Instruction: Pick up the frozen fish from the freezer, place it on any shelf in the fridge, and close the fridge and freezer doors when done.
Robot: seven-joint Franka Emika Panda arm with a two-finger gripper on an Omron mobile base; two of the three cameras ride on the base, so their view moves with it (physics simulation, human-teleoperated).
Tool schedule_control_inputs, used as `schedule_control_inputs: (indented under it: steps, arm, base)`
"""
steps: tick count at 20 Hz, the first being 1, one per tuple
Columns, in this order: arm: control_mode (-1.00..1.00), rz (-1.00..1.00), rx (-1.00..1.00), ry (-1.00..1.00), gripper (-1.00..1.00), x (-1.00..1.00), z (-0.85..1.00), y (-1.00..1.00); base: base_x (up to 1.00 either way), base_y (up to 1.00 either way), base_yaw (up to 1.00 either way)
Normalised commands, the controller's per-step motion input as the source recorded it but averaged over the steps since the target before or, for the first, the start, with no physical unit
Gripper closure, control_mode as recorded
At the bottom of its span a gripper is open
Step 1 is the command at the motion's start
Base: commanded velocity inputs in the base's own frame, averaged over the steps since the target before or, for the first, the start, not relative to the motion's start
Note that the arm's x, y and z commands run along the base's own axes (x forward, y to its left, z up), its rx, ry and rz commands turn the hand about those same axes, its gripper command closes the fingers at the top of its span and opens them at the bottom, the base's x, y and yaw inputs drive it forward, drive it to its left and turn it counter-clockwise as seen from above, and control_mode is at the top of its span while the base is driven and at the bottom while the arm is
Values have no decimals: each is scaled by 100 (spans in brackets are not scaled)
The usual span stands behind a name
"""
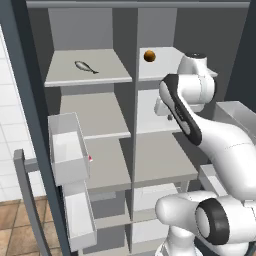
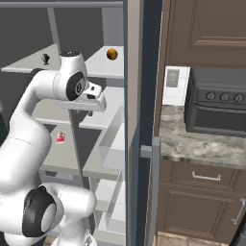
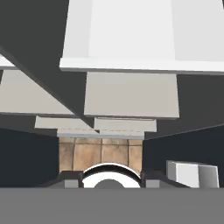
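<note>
The frozen fish (image 1: 86,66), small and silver-grey, lies on the top shelf of the freezer (image 1: 87,117), the left compartment; in the right base view the fish (image 2: 45,58) shows as a dark shape. My gripper (image 1: 169,117) hangs in front of the fridge (image 1: 160,165), right of the fish and lower, pointing down. Its fingers (image 3: 70,180) stand apart with nothing between them. The fridge's top shelf (image 1: 167,62) carries an orange-brown ball (image 1: 149,56). Both doors stand open: the freezer door (image 1: 30,125) at the left, the fridge door (image 2: 144,120) edge-on.
Grey bins (image 1: 67,150) line the inside of the freezer door, and a red-and-white packet (image 1: 90,158) lies on a lower freezer shelf. Beyond the fridge door are a stone counter (image 2: 202,144), an oven (image 2: 216,101) and brown cabinets (image 2: 206,29). Tiled floor (image 3: 100,153) shows below the shelves.
</note>
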Motion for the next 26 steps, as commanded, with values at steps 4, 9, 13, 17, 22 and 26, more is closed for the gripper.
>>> schedule_control_inputs:
  steps: [4, 9, 13, 17, 22, 26]
  arm:
    - [-100, 0, 0, -3, -100, -28, 0, 0]
    - [-100, 0, 0, -12, -100, -72, -3, 0]
    - [-100, 0, 0, -22, -100, -65, -5, 0]
    - [-100, 0, 0, -20, -100, -47, 0, 0]
    - [-100, 3, 0, -2, -100, -12, 0, 3]
    - [100, 2, 0, 0, -100, -5, 0, 4]
  base:
    - [0, 0, 0]
    - [0, 0, 0]
    - [0, 0, 0]
    - [0, 0, 0]
    - [0, 0, 0]
    - [-13, 23, 4]
